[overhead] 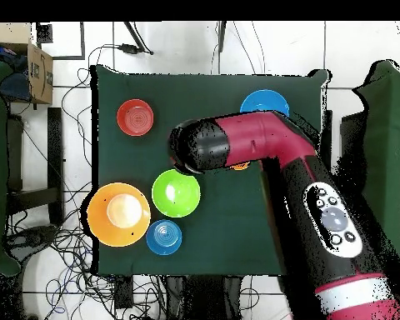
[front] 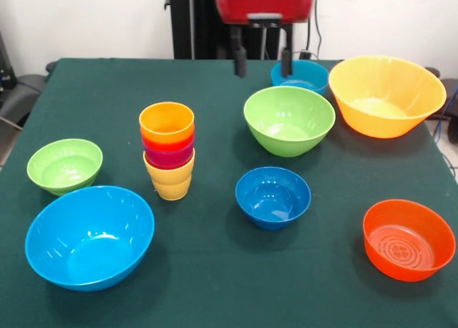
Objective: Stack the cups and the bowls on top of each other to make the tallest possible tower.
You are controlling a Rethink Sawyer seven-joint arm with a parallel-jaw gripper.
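The big orange-yellow bowl [front: 386, 95] sits at the table's [front: 207, 285] back right in the front view, the large light blue bowl [front: 89, 236] at front left, with green [front: 289, 119], dark blue [front: 273, 196], orange-red [front: 408, 239], small green [front: 64, 165] and teal [front: 300, 75] bowls scattered apart. The tower [front: 169, 150], four nested cups, stands left of centre. The gripper [front: 263, 58] hangs empty, fingers spread, near the larger green bowl. A wide bowl set off-centre on that narrow stack would likely topple it.

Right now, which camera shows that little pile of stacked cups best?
The front view: the stack of cups stands fully visible, orange-yellow on top, then red-orange, purple and yellow at the base. In the overhead view the arm covers it almost entirely; only an orange sliver peeks out beneath the arm.
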